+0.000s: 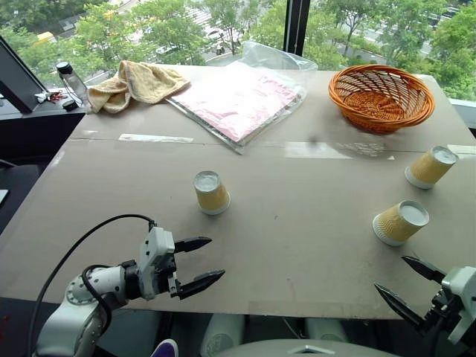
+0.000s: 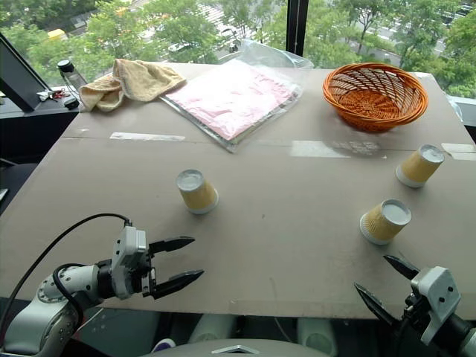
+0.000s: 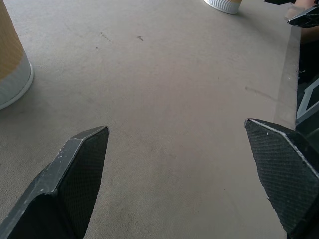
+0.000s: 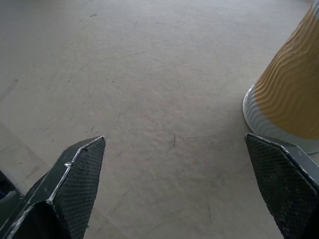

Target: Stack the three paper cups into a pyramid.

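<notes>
The left claw (image 1: 199,263) is held low over the near edge of the desk (image 1: 297,223), its forearm reaching in from the lower left and its two black fingers pointed toward the desk's middle and slightly downward. The fingers are spread wide, and nothing is gripped between them. The right claw (image 1: 405,286) is held at the near right corner, angled inward and toward the left, its fingers likewise spread apart and empty.

The three paper cups are seen standing upside down on the desk, wide rims down, none stacked. One cup (image 1: 211,193) stands left of centre, just beyond the left claw and apart from it. A second cup (image 1: 401,222) stands on the right side, a little beyond the right claw; it appears upright, though its lean in the picture may be owed to the viewing angle. The third cup (image 1: 431,166) stands farther back near the right edge, close to an orange wicker basket (image 1: 381,97).

At the far side a pink packet in clear plastic (image 1: 236,100) and a yellow cloth (image 1: 137,83) are laid.
</notes>
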Controlling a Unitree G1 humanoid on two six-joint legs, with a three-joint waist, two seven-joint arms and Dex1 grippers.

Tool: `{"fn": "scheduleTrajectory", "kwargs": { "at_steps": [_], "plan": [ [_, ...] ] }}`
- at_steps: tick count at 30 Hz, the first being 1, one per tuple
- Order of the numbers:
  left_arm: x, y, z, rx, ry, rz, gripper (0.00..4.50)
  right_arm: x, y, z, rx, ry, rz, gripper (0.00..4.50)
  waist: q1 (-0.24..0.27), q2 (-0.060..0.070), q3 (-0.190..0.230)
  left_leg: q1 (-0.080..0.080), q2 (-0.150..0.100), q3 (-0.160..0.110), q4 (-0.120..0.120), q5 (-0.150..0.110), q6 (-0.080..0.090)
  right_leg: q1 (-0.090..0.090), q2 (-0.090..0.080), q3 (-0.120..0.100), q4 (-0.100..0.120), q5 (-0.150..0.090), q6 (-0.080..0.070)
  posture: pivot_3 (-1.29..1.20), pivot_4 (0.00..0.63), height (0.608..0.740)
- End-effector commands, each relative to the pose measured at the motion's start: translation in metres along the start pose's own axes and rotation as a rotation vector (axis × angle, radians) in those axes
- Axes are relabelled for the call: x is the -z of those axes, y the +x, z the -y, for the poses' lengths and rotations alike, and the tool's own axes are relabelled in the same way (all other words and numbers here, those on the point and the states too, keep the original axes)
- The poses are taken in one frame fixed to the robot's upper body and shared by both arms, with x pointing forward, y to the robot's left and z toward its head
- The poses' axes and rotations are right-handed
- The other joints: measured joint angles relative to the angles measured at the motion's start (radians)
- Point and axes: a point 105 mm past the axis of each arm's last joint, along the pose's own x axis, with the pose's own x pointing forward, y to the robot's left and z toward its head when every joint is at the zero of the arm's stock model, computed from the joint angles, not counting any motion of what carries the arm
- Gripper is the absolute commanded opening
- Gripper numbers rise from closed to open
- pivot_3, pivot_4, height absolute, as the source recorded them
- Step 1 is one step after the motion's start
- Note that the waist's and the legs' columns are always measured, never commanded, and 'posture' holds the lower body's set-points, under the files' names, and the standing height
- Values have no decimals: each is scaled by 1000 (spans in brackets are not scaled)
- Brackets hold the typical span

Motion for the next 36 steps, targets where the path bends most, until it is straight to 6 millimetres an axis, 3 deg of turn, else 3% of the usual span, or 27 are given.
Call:
{"fn": "scheduleTrajectory", "kwargs": {
  "at_steps": [1,4,6,11,17,24,27,30,36],
  "plan": [
    [-9,-5,-13,-87,10,76,4500,-15,5,-6,-16,-8,69,4413,1,1,0,0,0,0,0,0,0,0,0,0,0,0,0,0,150,740],
    [-15,-20,-45,-289,-20,175,4500,-41,13,-26,-110,-18,170,4413,2,3,0,0,0,0,0,0,0,0,0,0,0,0,0,0,150,740],
    [-17,-24,-56,-353,-36,195,4500,-54,19,-37,-179,-36,211,4413,2,2,-2,0,1,-1,0,0,0,0,1,-1,0,0,0,0,150,740],
    [-26,-21,-68,-377,-12,182,4500,-75,31,-58,-341,-94,265,4413,5,0,-3,0,-1,-1,1,0,0,1,1,-1,0,0,0,0,150,740],
    [-52,-5,-78,-316,69,180,4500,-81,34,-66,-384,-127,296,4413,7,-1,-3,0,-3,-3,1,0,0,2,2,-5,0,0,0,0,150,740],
    [-68,21,-100,-286,136,152,4500,-72,30,-68,-343,-126,298,4413,5,-2,-3,0,-4,-2,1,0,0,2,2,-4,0,1,-1,0,150,740],
    [-66,31,-99,-227,153,135,3585,-72,28,-70,-318,-121,315,4500,2,-2,-3,0,-4,-2,1,0,0,2,2,-4,0,1,0,0,150,740],
    [-68,35,-99,-202,165,147,2239,-73,26,-72,-300,-115,330,4500,1,-2,-3,0,-4,-2,1,0,0,2,2,-3,0,1,-1,0,150,740],
    [-74,54,-87,-50,165,169,2104,-79,25,-76,-292,-94,405,4500,6,-2,-3,0,-4,-2,1,0,0,2,2,-4,1,1,0,0,150,740]
  ]
}}
